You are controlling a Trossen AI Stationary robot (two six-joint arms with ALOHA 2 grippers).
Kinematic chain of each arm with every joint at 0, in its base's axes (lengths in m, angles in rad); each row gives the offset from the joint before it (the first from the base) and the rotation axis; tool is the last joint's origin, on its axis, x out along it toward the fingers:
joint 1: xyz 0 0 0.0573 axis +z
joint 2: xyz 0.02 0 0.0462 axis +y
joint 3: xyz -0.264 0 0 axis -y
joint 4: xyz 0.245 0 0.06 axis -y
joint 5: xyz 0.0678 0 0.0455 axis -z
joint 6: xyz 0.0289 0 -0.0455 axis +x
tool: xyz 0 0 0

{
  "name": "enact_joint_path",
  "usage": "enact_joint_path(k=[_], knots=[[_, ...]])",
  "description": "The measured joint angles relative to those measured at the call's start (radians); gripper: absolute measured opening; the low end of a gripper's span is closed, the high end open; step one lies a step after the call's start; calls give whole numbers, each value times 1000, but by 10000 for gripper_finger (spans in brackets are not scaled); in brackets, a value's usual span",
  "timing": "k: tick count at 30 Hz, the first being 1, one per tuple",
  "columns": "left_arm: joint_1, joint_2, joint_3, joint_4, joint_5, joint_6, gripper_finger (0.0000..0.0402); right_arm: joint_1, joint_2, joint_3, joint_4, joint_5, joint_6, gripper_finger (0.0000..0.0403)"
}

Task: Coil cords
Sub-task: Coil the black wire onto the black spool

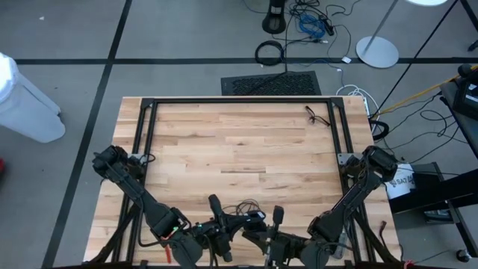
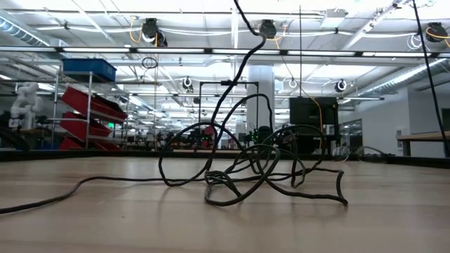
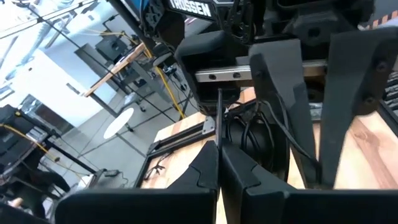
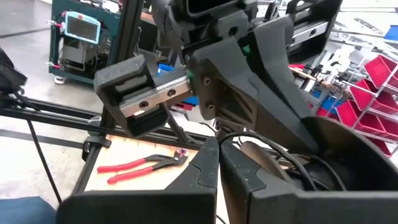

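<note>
Your left gripper (image 1: 216,217) and right gripper (image 1: 275,224) face each other, both pressed together on the cord (image 2: 242,169), which hangs between them in loose loops, likely held taut enough for you to wind.

Industrial robotics workshop.
Red storage bins (image 2: 88,112) on metal shelving, exposed ceiling pipes (image 2: 211,31), light butcher-block wooden table (image 1: 224,142).

Pale butcher-block wooden worktop (image 1: 239,149) bordered by a black metal frame (image 1: 147,119). A thin black cord (image 2: 239,176) lies in loose tangled loops near its front edge. Red-handled pliers (image 4: 143,164) rest on the wood elsewhere.
</note>
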Motion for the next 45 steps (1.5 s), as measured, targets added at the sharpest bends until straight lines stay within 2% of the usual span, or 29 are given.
enact_joint_path(k=[10, 26, 45], knots=[[3, 2, -1, 39, -49, -73, 2, -9, 4, 1, -6, 29, -10, 0], [-19, 2, -1, 124, -74, -74, 2, -42, 45, 0, -35, 50, -29, 0], [-92, -11, 0, 216, -234, 86, 2, -42, 45, 0, -179, 152, 2, 0]])
